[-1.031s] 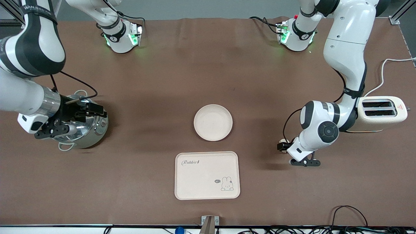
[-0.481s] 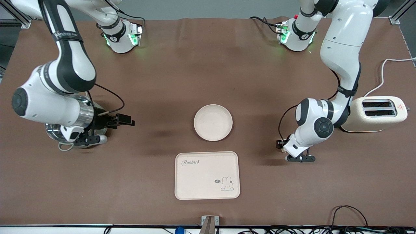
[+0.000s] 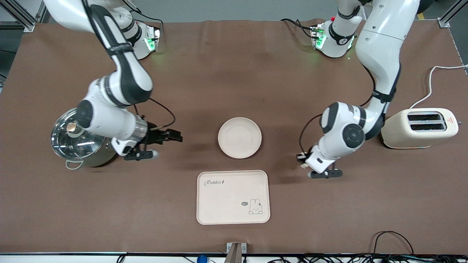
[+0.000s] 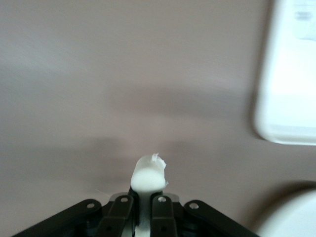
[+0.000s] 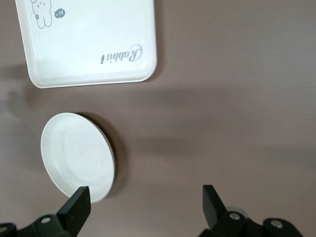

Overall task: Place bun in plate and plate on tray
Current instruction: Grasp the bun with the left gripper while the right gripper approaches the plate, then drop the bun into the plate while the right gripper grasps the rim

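The round cream plate lies at mid-table. The cream tray with "Rabbit" lettering lies just nearer the camera than it. My left gripper is shut and empty and hangs low over bare table between plate and toaster. The tray and plate rim show blurred in the left wrist view. My right gripper is open and empty over bare table between pot and plate. The right wrist view shows its fingers spread wide beside the plate, with the tray past it.
A steel pot with a glass lid stands toward the right arm's end. A cream toaster with a white cable stands toward the left arm's end. Cables run along the table's front edge.
My right arm has swung from over the pot toward the plate, uncovering the lid. My left gripper has moved from near the toaster toward the plate.
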Controlling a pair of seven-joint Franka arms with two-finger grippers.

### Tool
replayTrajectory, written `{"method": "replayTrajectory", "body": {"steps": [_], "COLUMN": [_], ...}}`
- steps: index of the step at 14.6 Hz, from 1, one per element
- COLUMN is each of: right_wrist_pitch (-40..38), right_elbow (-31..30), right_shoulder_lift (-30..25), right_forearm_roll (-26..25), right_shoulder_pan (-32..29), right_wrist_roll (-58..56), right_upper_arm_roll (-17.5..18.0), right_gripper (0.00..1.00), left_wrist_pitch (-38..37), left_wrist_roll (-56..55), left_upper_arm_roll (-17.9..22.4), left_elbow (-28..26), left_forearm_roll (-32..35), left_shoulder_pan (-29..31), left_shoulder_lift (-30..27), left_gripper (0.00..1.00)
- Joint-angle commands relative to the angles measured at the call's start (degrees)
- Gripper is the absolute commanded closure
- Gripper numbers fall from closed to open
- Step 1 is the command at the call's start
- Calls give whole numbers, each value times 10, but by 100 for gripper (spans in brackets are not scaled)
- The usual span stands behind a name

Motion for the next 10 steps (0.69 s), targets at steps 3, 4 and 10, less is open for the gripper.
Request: {"method": "replayTrajectory", "body": {"steps": [3, 4, 10], "right_wrist_pitch": [118, 140, 213], "right_elbow": [-19, -19, -30], "right_shoulder_lift": [64, 74, 119], "right_forearm_roll": [94, 104, 106], "right_shoulder_pan": [69, 90, 165], "right_wrist_roll": [28, 31, 93], "right_upper_arm_roll": [-4, -4, -5], "right_gripper": [0, 0, 7], "left_wrist_pitch": [-7, 4, 38], "left_wrist_roll": [-198, -217, -237], "left_upper_arm_roll": [-20, -17, -16], "left_elbow": [48, 49, 49], "left_forearm_roll": [-4, -2, 26], "left_shoulder_pan": [-100, -116, -116], "left_shoulder_lift": [39, 48, 57], "left_gripper": [85, 78, 0]}}
